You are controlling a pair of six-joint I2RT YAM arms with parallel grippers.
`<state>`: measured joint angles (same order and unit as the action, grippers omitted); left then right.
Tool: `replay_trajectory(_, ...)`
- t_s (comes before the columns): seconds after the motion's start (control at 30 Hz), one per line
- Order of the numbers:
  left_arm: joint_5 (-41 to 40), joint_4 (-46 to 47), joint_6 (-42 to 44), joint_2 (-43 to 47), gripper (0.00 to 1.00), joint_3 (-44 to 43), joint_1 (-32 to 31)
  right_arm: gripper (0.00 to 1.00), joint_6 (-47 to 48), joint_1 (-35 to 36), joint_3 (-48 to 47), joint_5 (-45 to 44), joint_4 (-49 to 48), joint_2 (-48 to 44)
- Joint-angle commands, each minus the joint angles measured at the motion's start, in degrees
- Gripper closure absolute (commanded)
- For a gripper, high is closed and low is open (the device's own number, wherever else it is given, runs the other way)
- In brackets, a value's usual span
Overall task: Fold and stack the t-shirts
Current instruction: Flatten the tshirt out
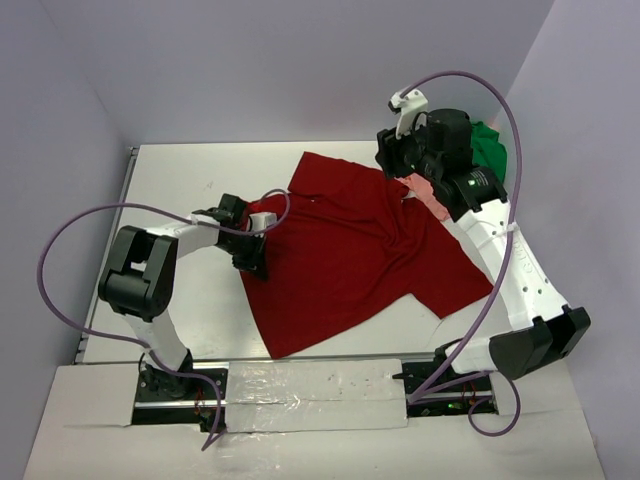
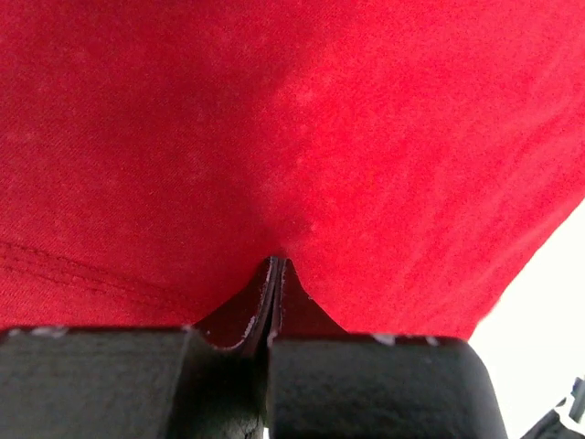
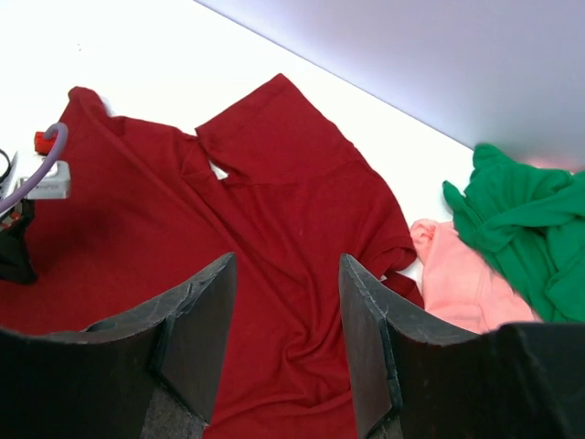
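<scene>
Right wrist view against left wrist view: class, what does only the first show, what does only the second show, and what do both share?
Only the right wrist view: the bright green t-shirt and the pale pink t-shirt, bunched side by side at the right, and the right gripper, open above the cloth. Only the left wrist view: the stitched hem of the dark red t-shirt, seen close up. Both: that dark red t-shirt, the left gripper pinching it, and some white table.
</scene>
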<state>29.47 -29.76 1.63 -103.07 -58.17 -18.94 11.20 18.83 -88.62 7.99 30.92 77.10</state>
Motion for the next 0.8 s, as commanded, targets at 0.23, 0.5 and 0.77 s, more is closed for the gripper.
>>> replay_trajectory(0.23,-33.2,-4.7,5.8,-0.2,1.00,2.5,1.4,0.45,0.8,-1.3,-0.4,-2.1,-1.4,-5.2)
replay_trajectory(0.5,-40.9,-10.3,12.3,3.5,1.00,5.8,13.7,0.46,0.6,-2.5,-0.2,-2.2,-2.3,-5.9)
replay_trajectory(0.77,-40.6,-9.4,19.7,6.4,1.00,6.7,28.9,0.46,-0.7,-3.4,0.1,-1.2,-3.0,-4.5)
